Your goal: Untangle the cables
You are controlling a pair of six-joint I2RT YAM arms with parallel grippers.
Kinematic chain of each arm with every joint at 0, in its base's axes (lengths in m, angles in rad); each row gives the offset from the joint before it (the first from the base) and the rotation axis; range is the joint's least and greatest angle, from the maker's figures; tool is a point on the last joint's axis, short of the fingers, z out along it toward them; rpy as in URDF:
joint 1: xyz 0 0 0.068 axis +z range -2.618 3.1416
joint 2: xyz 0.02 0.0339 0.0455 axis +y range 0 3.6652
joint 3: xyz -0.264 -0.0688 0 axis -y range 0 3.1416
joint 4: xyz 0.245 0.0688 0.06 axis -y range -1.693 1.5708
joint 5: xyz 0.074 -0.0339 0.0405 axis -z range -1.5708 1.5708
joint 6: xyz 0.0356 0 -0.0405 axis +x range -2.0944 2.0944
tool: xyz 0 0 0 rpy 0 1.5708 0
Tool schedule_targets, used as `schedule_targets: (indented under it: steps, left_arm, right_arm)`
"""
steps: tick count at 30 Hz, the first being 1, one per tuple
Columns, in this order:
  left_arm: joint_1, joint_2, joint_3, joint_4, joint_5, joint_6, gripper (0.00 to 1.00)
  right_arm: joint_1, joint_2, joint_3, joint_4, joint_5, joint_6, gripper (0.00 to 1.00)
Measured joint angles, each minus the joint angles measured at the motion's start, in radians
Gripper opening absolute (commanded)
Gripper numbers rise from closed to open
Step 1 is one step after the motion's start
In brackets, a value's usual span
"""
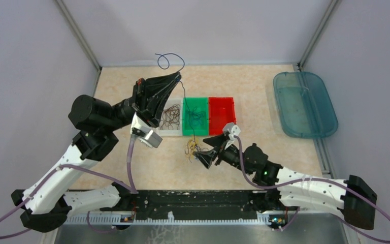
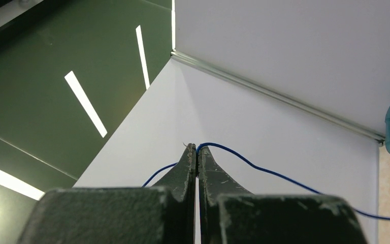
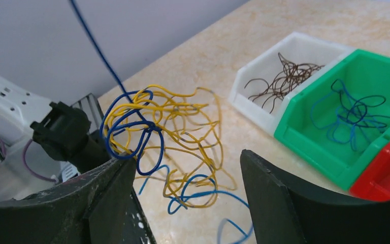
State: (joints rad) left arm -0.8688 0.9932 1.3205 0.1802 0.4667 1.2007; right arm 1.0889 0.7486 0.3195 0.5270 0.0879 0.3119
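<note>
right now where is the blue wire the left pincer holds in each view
Top external: blue wire runs from the left pincer down to the tangle.
Left wrist: pinched at the pincer's tips, trailing right.
Right wrist: drops from the top edge into the tangle.
Shared landmark: green bin, in top and right wrist only.

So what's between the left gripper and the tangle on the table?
One blue wire, from the shut left gripper, passing over the green bin, down to the tangle; top view shows it.
</note>
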Motion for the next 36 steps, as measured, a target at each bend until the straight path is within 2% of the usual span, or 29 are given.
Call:
schedule_targets:
  steps: [6, 10, 12, 17, 23, 29, 36]
  left_arm:
    - [0.0, -0.001, 0.003, -0.003, 0.024, -0.02, 0.0]
    - [0.0, -0.001, 0.017, -0.003, 0.04, -0.034, 0.0]
    - [0.0, -0.001, 0.023, -0.002, 0.046, -0.038, 0.0]
    - [0.0, -0.001, 0.025, -0.004, 0.055, -0.04, 0.0]
    - [0.0, -0.001, 0.025, -0.01, 0.066, -0.037, 0.0]
    - [0.0, -0.001, 0.025, -0.02, 0.077, -0.034, 0.0]
    - [0.0, 0.0, 0.031, -0.026, 0.087, -0.034, 0.0]
  right_arm:
    - [0.0, 0.108, -0.001, 0.076, -0.037, 0.006, 0.63]
    - [0.0, 0.132, -0.001, 0.144, -0.041, 0.013, 0.61]
    - [0.0, 0.132, -0.002, 0.165, -0.044, 0.013, 0.63]
    - [0.0, 0.124, -0.002, 0.174, -0.092, 0.014, 0.78]
    - [0.001, 0.006, -0.002, 0.028, -0.15, -0.01, 0.81]
    - [-0.026, -0.161, 0.0, -0.147, -0.151, -0.063, 0.81]
    - [-0.082, -0.179, 0.009, -0.296, -0.162, -0.121, 0.81]
